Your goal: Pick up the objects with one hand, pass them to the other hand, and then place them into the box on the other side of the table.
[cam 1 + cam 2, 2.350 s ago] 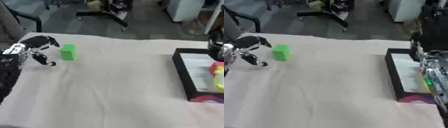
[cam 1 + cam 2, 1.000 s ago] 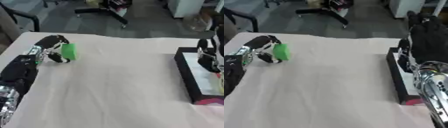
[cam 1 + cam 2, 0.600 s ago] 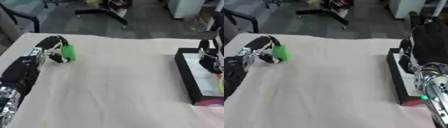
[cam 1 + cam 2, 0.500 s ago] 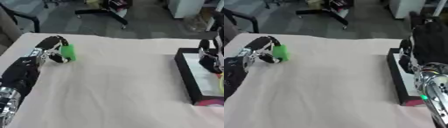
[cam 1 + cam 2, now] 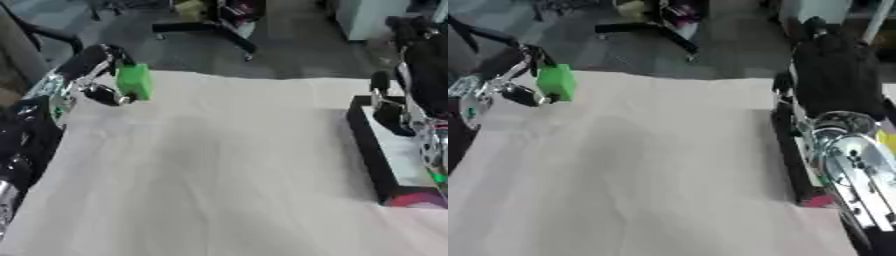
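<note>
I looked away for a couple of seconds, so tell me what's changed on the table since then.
The left hand closed round the green block, which stood free beside it at first, and now holds it near the table's far left corner. The right hand came in over the black box. The box itself has not moved; the camera shifted a little.

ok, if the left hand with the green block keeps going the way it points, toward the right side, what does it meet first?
Likely nothing soon: the left hand holding the green block faces bare table; the right hand by the box comes first, though depth is unclear.

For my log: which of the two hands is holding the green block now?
The left hand, at the table's far left, grips the green block; the right hand is over the box.
</note>
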You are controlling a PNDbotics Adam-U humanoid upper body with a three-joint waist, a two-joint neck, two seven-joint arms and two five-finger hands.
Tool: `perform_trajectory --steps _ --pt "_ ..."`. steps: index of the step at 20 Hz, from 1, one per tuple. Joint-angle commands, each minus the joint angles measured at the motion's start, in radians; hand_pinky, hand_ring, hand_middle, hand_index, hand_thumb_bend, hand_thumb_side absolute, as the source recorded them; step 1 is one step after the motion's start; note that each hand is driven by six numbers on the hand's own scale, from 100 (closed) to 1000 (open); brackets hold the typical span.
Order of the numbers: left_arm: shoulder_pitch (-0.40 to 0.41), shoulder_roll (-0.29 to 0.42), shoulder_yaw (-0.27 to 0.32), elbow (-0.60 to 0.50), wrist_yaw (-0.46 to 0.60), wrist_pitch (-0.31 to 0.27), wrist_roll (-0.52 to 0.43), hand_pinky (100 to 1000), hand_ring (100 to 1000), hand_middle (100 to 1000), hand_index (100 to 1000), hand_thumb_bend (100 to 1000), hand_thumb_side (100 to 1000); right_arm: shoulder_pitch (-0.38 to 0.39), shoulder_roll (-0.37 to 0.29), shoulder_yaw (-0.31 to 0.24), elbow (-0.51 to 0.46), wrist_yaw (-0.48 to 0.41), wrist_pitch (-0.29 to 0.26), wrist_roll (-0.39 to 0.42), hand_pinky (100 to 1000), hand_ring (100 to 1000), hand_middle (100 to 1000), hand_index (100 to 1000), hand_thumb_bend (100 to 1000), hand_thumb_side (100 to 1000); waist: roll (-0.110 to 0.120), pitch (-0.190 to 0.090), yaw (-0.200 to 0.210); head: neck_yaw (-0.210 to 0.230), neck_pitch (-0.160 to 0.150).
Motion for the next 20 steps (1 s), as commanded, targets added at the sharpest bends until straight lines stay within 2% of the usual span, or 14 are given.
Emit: perform_trajectory --steps 1,5,8,12,20 --pt "0.002 0.021 -0.088 -0.130 0.203 -0.033 -0.108 658 418 361 457 100 100 -0.032 0.009 0.023 -0.020 0.013 -0.067 0.057 988 883 868 953 223 124 0.004 -0.028 0.009 -0.019 0.023" --pt "0.022 -0.023 -0.206 -0.297 0.469 0.019 -0.291 671 436 378 473 105 100 -0.054 0.033 0.057 -0.033 0.059 -0.186 0.130 1000 912 920 965 374 202 0.003 -0.048 0.024 -0.033 0.037" --pt "0.019 -0.047 -0.263 -0.403 0.590 0.084 -0.390 673 438 381 475 102 100 -0.067 0.044 0.075 -0.044 0.069 -0.245 0.182 1000 935 953 991 445 256 0.000 -0.056 0.032 -0.041 0.042" --pt "0.001 -0.083 -0.293 -0.464 0.672 0.144 -0.459 672 436 380 474 100 100 -0.076 0.056 0.093 -0.045 0.068 -0.272 0.232 1000 969 988 1000 537 286 -0.002 -0.060 0.039 -0.047 0.045" --pt "-0.042 -0.171 -0.309 -0.473 0.729 0.184 -0.518 673 434 379 472 100 100 -0.090 0.072 0.122 -0.039 0.044 -0.284 0.263 1000 986 1000 1000 554 290 -0.007 -0.057 0.043 -0.062 0.048"
